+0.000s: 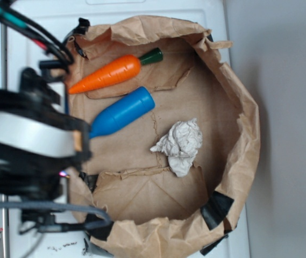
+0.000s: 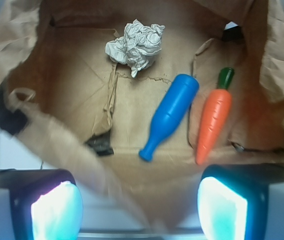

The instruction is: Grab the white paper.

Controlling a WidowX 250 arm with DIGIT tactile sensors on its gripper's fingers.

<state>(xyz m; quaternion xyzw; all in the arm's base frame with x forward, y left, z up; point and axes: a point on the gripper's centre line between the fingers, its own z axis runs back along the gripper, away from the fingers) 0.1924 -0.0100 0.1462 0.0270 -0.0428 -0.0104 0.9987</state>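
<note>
— White paper [image 2: 136, 45], location?
— Crumpled wad on the brown bag's [image 2: 72, 80] floor, well ahead of my claw [image 2: 139, 207], beyond the blue bottle [image 2: 169, 115].
— Claw?
— Fingers [image 2: 57, 210] spread wide, holding nothing.

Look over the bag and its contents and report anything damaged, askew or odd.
The brown paper bag is torn and creased along its floor, with black tape patches at the corners. The white paper is crumpled into a wad. The blue bottle and carrot lie on their sides, not upright. Nothing is spilled. The claw is open, holding nothing.
</note>
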